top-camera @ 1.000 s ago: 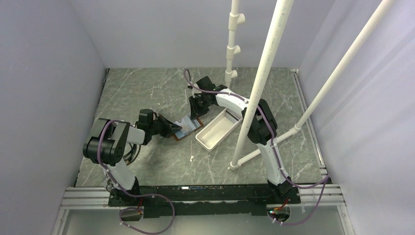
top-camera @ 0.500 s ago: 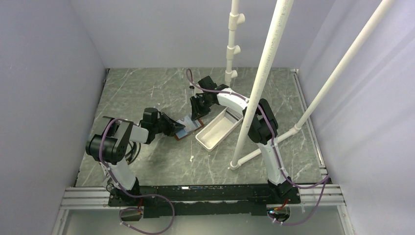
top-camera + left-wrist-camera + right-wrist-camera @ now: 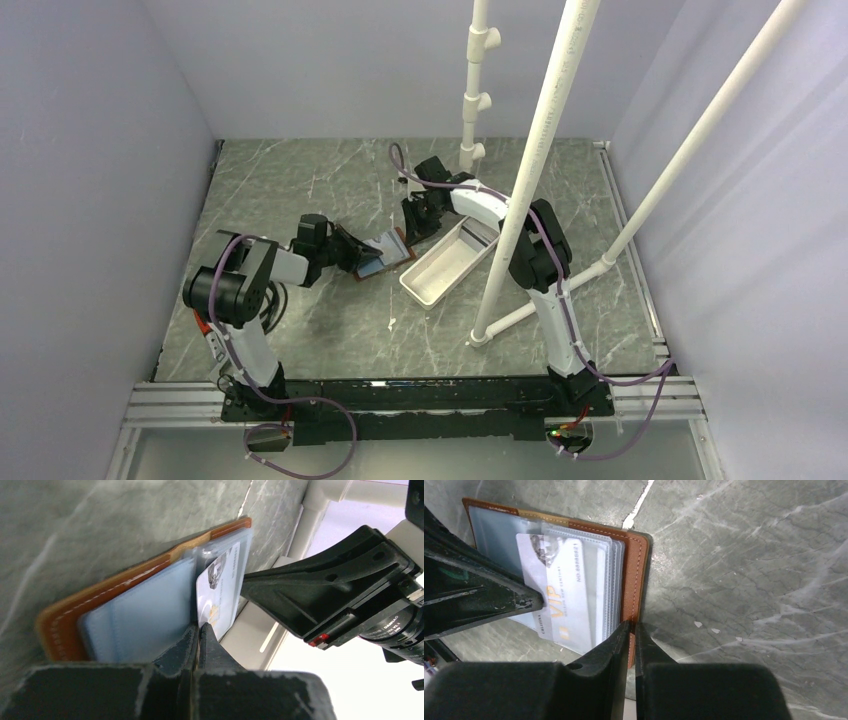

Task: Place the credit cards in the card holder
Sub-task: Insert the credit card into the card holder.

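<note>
Left gripper (image 3: 199,629), right gripper (image 3: 632,626), apparently closed.

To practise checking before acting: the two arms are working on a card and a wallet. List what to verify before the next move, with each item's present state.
1. The left gripper is shut on the pale rectangular plastic VIP card: ok.
2. The right gripper pinches the stitched edge of the brown leather card holder: ok.
3. Card holder lies open on the grey marbled table: ok.
4. The two grippers are apart: ok.
5. Card fully seated in a clear sleeve: cannot tell.
</note>
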### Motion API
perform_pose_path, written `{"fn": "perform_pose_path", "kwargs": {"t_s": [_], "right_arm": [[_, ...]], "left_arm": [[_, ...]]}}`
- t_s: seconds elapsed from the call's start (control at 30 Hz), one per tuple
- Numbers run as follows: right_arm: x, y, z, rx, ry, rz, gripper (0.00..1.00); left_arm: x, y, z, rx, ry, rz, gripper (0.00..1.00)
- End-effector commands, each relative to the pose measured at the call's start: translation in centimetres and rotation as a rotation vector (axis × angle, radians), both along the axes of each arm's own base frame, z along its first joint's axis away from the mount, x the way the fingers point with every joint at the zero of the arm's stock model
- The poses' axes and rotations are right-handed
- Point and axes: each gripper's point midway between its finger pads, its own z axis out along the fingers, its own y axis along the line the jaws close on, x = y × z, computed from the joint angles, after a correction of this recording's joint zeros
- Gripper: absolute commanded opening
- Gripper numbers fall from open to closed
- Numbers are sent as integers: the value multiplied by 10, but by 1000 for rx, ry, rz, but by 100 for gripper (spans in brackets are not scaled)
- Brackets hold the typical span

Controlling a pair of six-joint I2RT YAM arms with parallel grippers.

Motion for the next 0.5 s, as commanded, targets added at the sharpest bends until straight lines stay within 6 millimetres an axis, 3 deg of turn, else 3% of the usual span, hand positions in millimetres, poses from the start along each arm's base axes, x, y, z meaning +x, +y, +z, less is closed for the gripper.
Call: {"fn": "perform_pose_path", "kwargs": {"t_s": [0.0, 0.17, 0.33, 0.47], "right_arm": [[-12, 19, 1, 76, 38, 36, 9], [-16, 22, -1, 85, 48, 48, 5], [-10, 15, -1, 47, 14, 44, 3], [-1, 8, 3, 18, -21, 28, 7]], "left_arm": [[7, -12, -6, 25, 14, -19, 0], [10, -24, -2, 42, -6, -63, 1], [2, -16, -2, 147, 13, -115, 10], [-9, -8, 1, 170, 33, -142, 26]]}}
